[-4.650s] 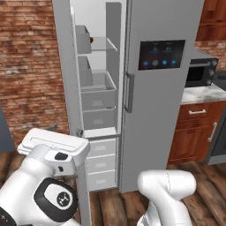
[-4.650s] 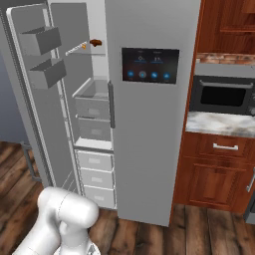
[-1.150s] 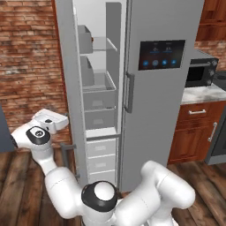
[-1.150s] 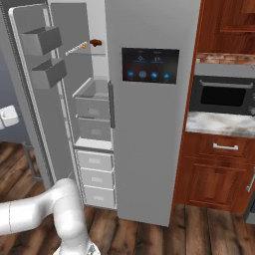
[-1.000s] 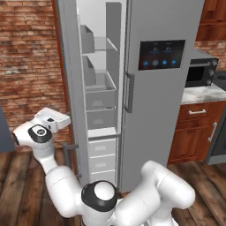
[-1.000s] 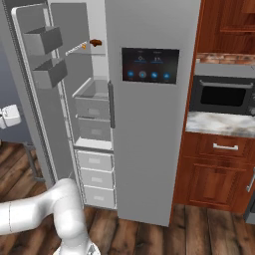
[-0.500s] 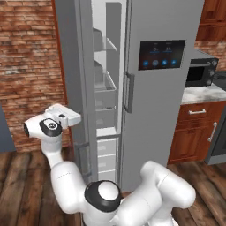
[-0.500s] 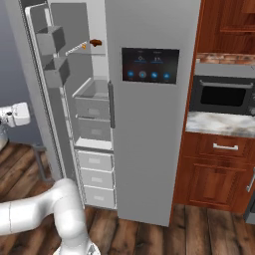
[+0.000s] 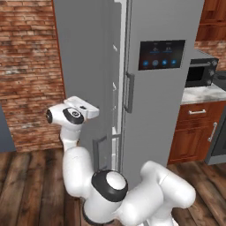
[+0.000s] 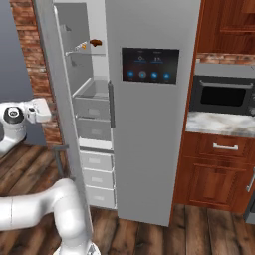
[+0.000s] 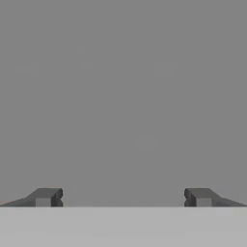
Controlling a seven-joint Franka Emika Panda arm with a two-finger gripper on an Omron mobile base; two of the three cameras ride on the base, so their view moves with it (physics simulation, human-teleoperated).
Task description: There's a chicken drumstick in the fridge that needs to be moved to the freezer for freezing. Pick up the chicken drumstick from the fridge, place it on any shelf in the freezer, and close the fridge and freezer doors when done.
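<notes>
Kitchen surroundings: brick, wood, cabinetry.
Red brick wall (image 9: 28,70) behind the pincer; dark wood plank floor (image 10: 199,234) below; brown cabinets (image 10: 221,172), marble counter (image 10: 219,123) and black microwave (image 10: 221,95) far across from it.

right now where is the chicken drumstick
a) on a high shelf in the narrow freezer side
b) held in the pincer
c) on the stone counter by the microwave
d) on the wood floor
a, the right base view shows the drumstick lying on an upper shelf inside the freezer, while the pincer is open and empty against the grey door.
</notes>
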